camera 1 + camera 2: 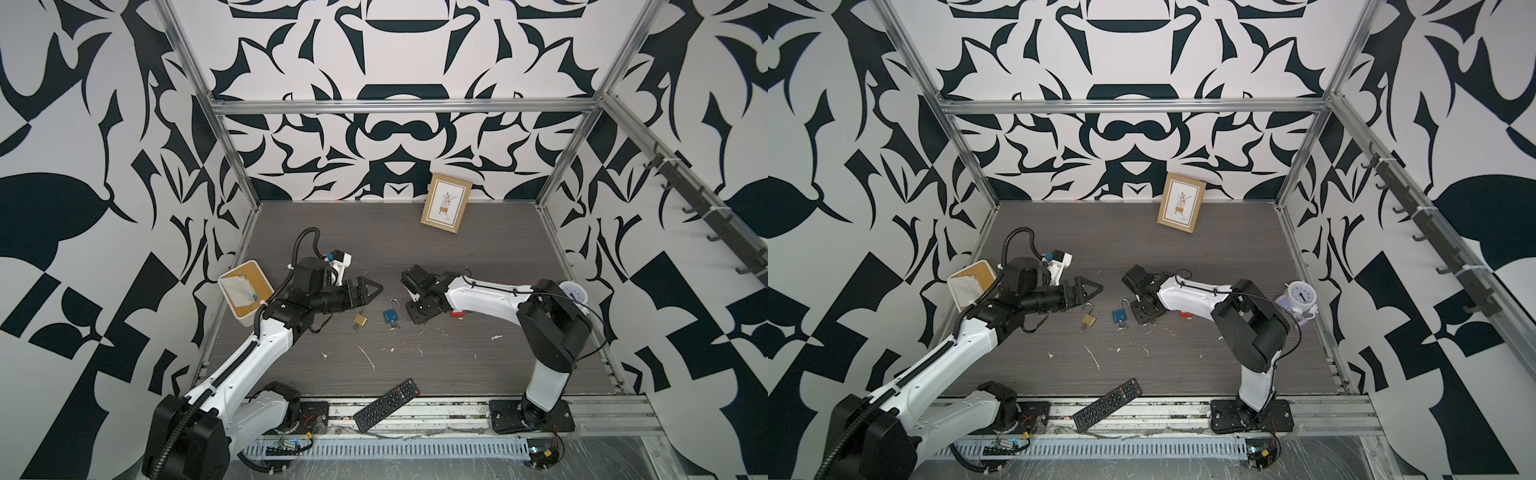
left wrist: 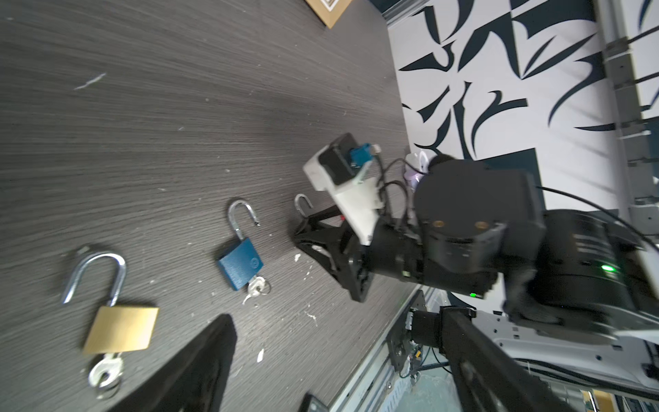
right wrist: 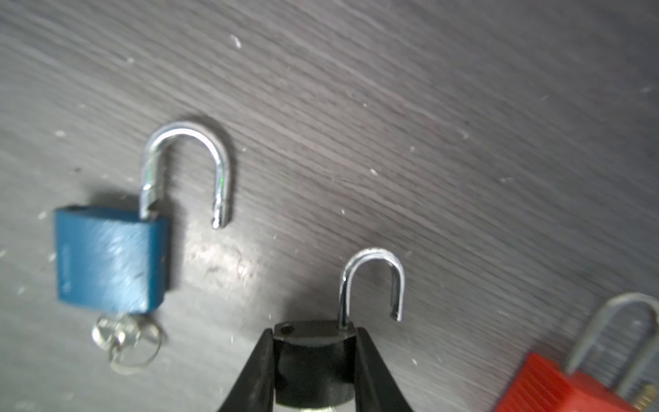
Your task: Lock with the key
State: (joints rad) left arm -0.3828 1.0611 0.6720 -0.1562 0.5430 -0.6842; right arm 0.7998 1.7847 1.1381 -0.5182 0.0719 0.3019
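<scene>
My right gripper (image 3: 315, 331) is shut on a black padlock (image 3: 313, 356) whose silver shackle (image 3: 372, 281) stands open; in a top view this gripper (image 1: 413, 309) is low over the table. To its left lies a blue padlock (image 1: 390, 316) (image 3: 110, 257), shackle open, with a key (image 3: 124, 339) in its base. Further left lies a brass padlock (image 1: 360, 320) (image 2: 121, 328), also open, with its key (image 2: 105, 372) in it. My left gripper (image 1: 370, 291) (image 2: 338, 317) hovers open high over the table, holding nothing. A red padlock (image 3: 556, 385) lies beside the right gripper.
A remote control (image 1: 386, 405) lies at the front edge. A tissue box (image 1: 245, 291) stands at the left wall, a picture frame (image 1: 446, 203) leans on the back wall, and a small clock (image 1: 1302, 296) sits at the right behind the right arm.
</scene>
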